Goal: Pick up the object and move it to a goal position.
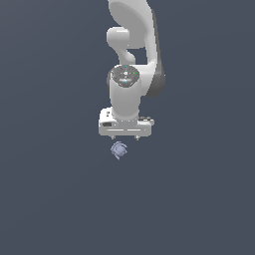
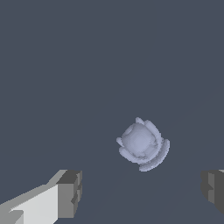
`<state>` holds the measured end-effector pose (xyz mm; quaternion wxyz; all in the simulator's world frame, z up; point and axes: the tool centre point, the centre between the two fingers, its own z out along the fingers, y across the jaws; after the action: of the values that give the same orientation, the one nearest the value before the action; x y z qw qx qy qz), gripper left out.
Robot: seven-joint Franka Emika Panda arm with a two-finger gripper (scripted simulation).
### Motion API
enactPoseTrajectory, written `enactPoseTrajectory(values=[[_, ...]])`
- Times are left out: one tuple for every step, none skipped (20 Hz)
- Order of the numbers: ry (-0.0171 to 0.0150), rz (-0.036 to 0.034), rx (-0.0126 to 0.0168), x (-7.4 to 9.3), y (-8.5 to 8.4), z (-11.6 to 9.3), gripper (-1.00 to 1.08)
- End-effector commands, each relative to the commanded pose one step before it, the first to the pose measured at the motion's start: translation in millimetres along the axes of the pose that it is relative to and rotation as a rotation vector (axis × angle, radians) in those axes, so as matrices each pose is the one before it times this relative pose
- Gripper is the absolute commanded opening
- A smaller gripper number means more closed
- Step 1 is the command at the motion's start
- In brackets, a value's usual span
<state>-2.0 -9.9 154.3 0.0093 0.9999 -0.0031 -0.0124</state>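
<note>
object (image 1: pixel 118 149) sits just below gripper (image 1: pixel 125 137) in exterior view, slightly toward the exterior view's left; not touching.

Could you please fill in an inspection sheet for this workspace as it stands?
Surface: plain dark grey-blue floor, no marks.
Job's things: the pale lavender object, roundish with curved ring-like shells, lies on the floor, apart from both fingers.
Clutter: nothing seen.
Grippers: the white gripper is open; its fingers are spread wide, with the object ahead of them, not between.
Cables: nothing seen.
Surroundings: nothing seen beyond the floor; no goal marker visible.
</note>
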Motion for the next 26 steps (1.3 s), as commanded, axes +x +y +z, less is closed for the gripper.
enactPoseTrajectory(values=[[0.00000,0.00000,0.00000,0.00,0.01,0.00,1.00],[0.00026,0.00051,0.00038,0.15,-0.06,-0.41,1.00],[0.00079,0.00162,0.00123,0.42,-0.06,-1.22,1.00],[0.00125,0.00247,0.00194,0.69,-0.18,-1.98,1.00],[0.00176,0.00329,0.00275,0.93,-0.19,-2.77,1.00],[0.00219,0.00368,0.00343,1.16,-0.28,-3.52,1.00],[0.00223,0.00307,0.00350,1.19,-0.35,-3.70,1.00],[0.00167,0.00153,0.00261,0.89,-0.31,-2.88,1.00],[0.00112,0.00024,0.00173,0.60,-0.24,-2.04,1.00],[0.00066,-0.00072,0.00098,0.33,-0.17,-1.24,1.00],[0.00011,-0.00096,0.00013,0.10,-0.03,-0.39,1.00],[0.00000,0.00000,0.00000,-0.13,0.35,0.18,1.00],[-0.00045,0.00056,-0.00066,-0.12,-0.26,0.74,1.00],[-0.00016,0.00275,-0.00015,-0.12,0.16,0.66,1.00],[-0.00003,0.00442,0.00010,-0.08,0.19,0.65,1.00],[0.00006,0.00605,0.00028,-0.06,0.21,0.71,1.00],[0.00011,0.00771,0.00042,-0.05,0.28,0.83,1.00],[0.00014,0.00933,0.00050,-0.06,0.36,0.99,1.00],[0.00012,0.01086,0.00052,-0.09,0.42,1.22,1.00],[0.00010,0.01238,0.00051,-0.12,0.49,1.46,1.00],[0.00009,0.01390,0.00052,-0.14,0.56,1.68,1.00],[0.00010,0.01538,0.00053,-0.16,0.64,1.87,1.00],[0.00011,0.01689,0.00057,-0.17,0.72,2.03,1.00],[0.00014,0.01847,0.00062,-0.17,0.79,2.18,1.00],[0.00016,0.02003,0.00065,-0.17,0.87,2.34,1.00],[0.00018,0.02157,0.00064,-0.18,0.95,2.53,1.00]])
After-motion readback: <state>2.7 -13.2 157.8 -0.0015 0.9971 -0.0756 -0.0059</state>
